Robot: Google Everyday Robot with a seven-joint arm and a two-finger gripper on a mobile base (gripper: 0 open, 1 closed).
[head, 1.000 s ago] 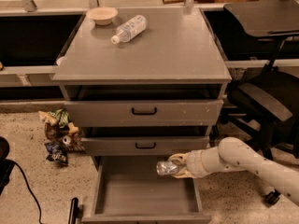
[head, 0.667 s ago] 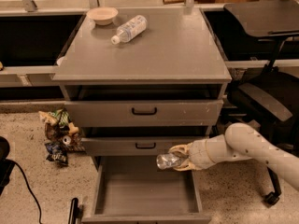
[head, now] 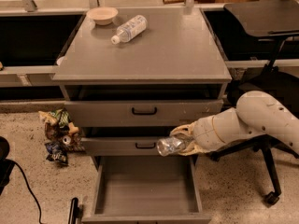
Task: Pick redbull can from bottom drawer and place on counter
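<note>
The gripper (head: 184, 142) was clenched around the redbull can (head: 169, 145), holding it in front of the middle drawer, at its right end. The carry seemed in hand. Next it needed raising well above that drawer, onto the counter (head: 159, 52).

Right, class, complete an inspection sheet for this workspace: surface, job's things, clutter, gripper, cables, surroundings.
Surface: broad flat grey counter.
Job's things: slim silvery redbull can, held above the open grey bottom drawer.
Clutter: beige bowl and clear plastic bottle on the counter; crumpled snack wrappers on the floor.
Gripper: gripper before the middle drawer, at its right end, fingers shut on the can.
Cables: black cable on the floor, left.
Surroundings: black office chair, right.
</note>
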